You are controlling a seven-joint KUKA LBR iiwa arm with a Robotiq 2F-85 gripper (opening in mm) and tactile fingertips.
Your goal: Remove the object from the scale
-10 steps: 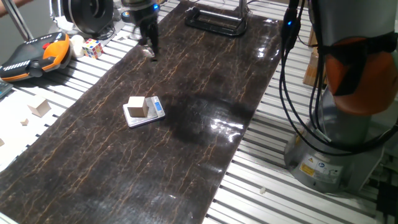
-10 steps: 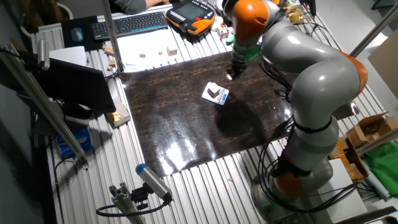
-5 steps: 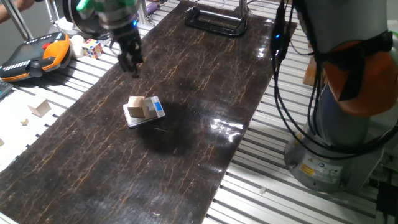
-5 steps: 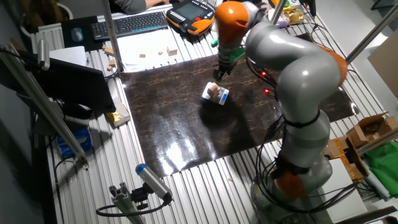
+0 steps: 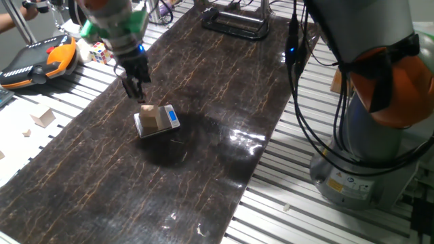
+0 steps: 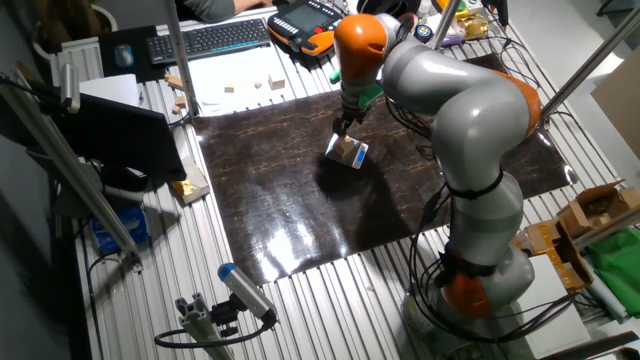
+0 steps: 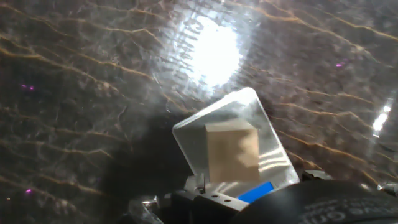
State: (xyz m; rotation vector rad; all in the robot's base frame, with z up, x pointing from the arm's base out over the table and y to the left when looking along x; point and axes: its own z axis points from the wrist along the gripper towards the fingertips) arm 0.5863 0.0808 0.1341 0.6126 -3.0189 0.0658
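— Across the slatted metal table (image 5: pixel 285 179) lies a dark marbled mat (image 5: pixel 203 129), and what stands beside it?

— At the right, the KUKA arm's grey and orange body (image 5: pixel 380 81), with black cables hanging down its side. In the other fixed view the arm (image 6: pixel 450 110) bends over the mat from the right.

— And on the mat?

— Near its middle sits the pocket scale (image 5: pixel 157 123), silver platform with a blue display strip at one end. On its platform rests the wooden cube (image 5: pixel 149 117), light tan and upright. The hand view shows the cube (image 7: pixel 232 151) on the shiny platform of the scale (image 7: pixel 273 155).

— Where is the gripper?

— The gripper (image 5: pixel 133 91) hangs above the cube, apart from it. Its fingers grasp nothing; they are spread.

— Anything off the mat?

— On the far left, an orange teach pendant (image 5: pixel 37 59), a Rubik's cube (image 5: pixel 102 51), and a small wooden block (image 5: pixel 45 118) on the slats.
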